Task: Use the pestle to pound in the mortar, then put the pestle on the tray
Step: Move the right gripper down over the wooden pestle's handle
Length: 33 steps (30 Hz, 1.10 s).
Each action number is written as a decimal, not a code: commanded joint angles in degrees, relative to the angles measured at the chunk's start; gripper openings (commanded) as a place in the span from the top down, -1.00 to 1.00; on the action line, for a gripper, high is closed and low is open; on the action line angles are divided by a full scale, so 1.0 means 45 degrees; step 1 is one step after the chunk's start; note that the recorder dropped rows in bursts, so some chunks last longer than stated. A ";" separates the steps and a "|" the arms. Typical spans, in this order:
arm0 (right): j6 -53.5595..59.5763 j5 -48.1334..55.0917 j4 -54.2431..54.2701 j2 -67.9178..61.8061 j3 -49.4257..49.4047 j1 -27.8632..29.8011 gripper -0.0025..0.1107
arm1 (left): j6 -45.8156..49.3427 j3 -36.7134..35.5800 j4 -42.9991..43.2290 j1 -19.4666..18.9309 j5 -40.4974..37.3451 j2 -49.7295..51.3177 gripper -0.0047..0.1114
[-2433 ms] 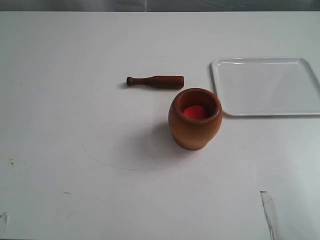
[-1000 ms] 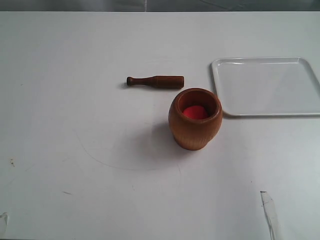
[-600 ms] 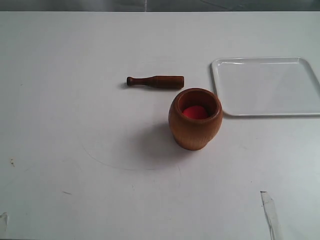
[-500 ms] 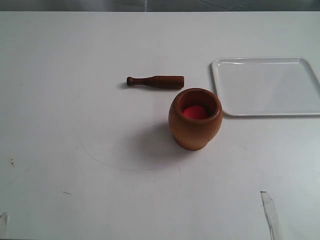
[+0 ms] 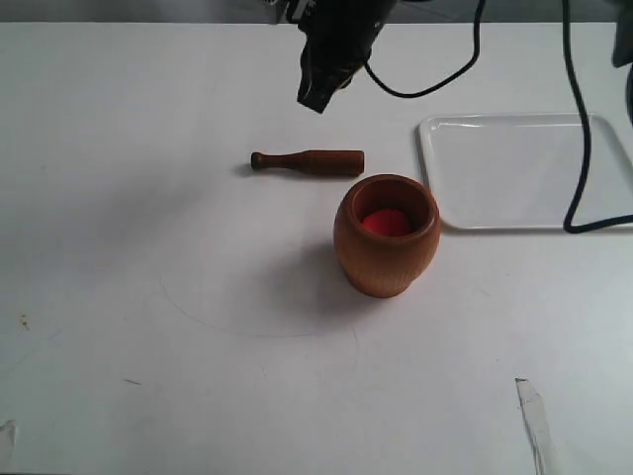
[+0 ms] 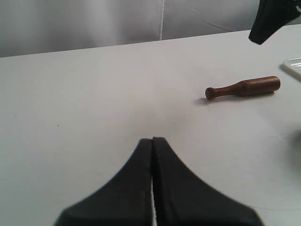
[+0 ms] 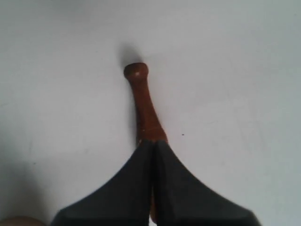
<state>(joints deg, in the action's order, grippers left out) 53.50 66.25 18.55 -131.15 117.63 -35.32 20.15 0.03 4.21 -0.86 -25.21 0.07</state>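
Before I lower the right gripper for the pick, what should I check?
1. Small dark brown wooden pestle lying free, ungrasped: ok.
2. Right gripper open for the grasp: not ok, jaws shut.
3. Right gripper over pestle's thick end: ok, by right wrist view.
4. Rounded light brown wooden mortar upright, red ball inside: ok.
5. Flat white square tray lying beside mortar: ok.
6. Left gripper away from pestle: ok.

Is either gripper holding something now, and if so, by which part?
Nothing is held. The jaws of the left gripper and of the right gripper are shut and empty; the pestle lies flat on the table, not gripped.
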 commanded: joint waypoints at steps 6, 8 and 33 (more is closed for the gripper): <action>0.0398 -0.0769 0.0003 -0.1251 0.0103 -0.0659 0.96 | -0.0104 -0.0007 -0.0094 0.0099 0.0038 -0.0016 0.92; 0.0398 -0.1171 -0.0615 -0.1429 0.0103 -0.0967 0.96 | -0.0104 -0.0007 -0.0094 0.0099 0.0038 -0.0016 0.92; 0.0673 -0.3336 -0.1515 -0.2358 0.0103 -0.1662 0.06 | -0.0104 -0.0007 -0.0094 0.0099 0.0038 -0.0016 0.92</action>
<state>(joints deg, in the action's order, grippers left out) 56.81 52.46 12.28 -141.46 117.71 -42.97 20.15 0.03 4.21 -0.86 -25.21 0.07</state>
